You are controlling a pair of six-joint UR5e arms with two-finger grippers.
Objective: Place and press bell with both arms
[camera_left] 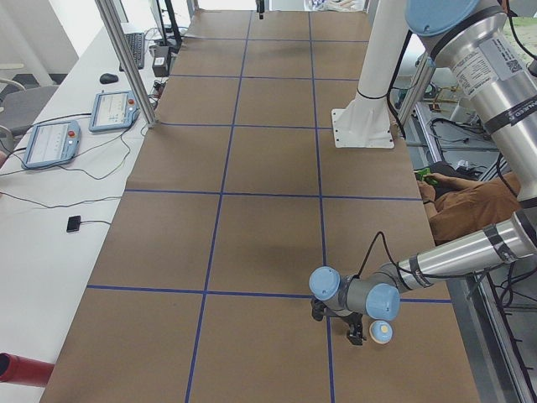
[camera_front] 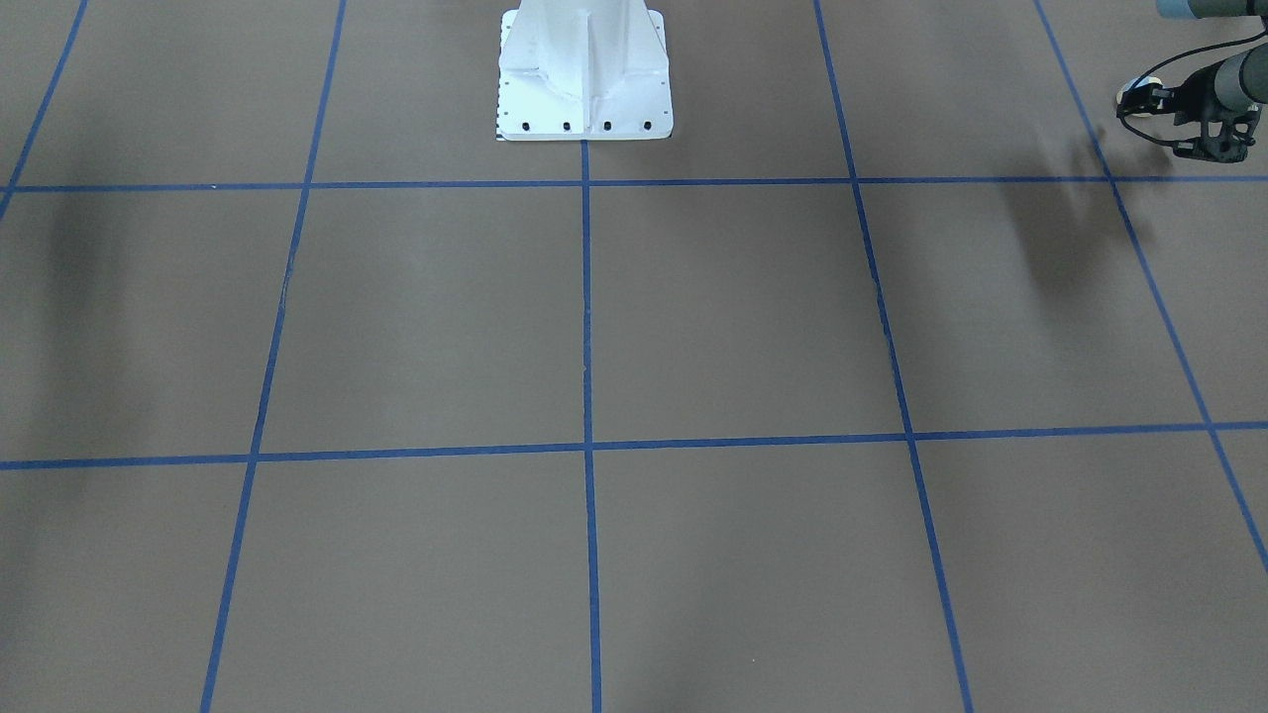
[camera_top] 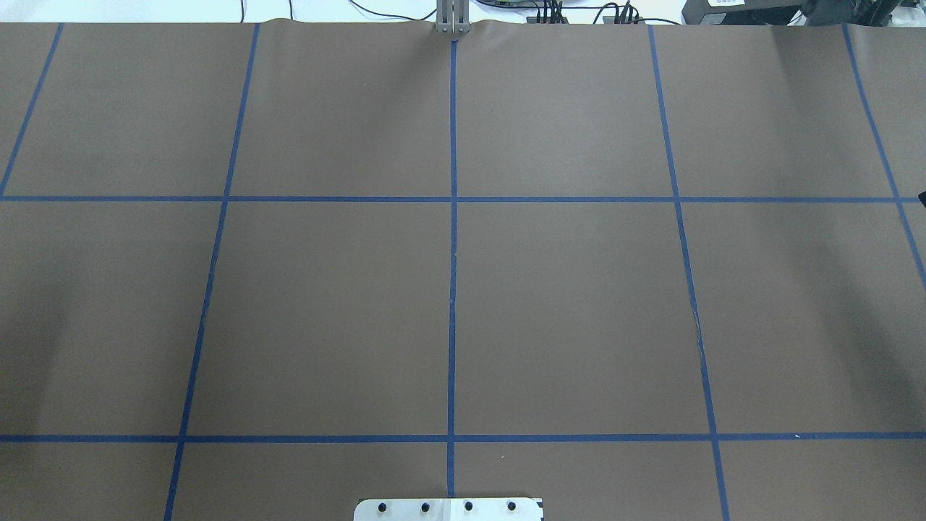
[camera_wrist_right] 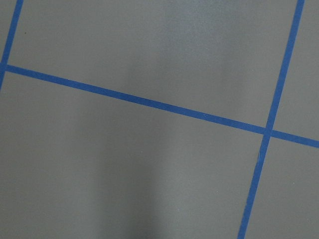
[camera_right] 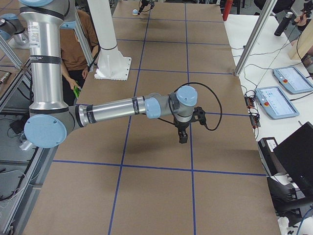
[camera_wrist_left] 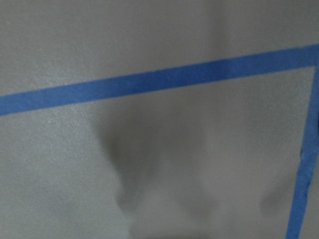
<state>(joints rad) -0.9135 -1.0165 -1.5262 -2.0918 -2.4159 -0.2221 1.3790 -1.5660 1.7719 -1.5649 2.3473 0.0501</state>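
Awaiting pickup, seemingly, the small light-blue dome bell with cream button (camera_left: 382, 332) sits beside the left tool (camera_left: 353, 336); its grip, like the right tool's (camera_right: 182, 137), is wide open.

1. The left arm (camera_left: 457, 256) takes up the right side of the left-end view. Its thick upper link drops from the top right corner, and its slim forearm runs nearly level from the right edge toward lower centre.
2. Its wrist (camera_left: 352, 294), with two light-blue caps, sits at lower centre. The left gripper (camera_left: 356, 334) hangs beneath it, pointing down. The jaws stand wide open.
3. The front-facing view shows that gripper in its upper right corner.
4. In the right-end view, the right arm (camera_right: 112, 110) stands upright at upper left, then stretches rightward to centre.
5. The right gripper (camera_right: 182, 137) points down from the wrist at centre, its jaws wide open.
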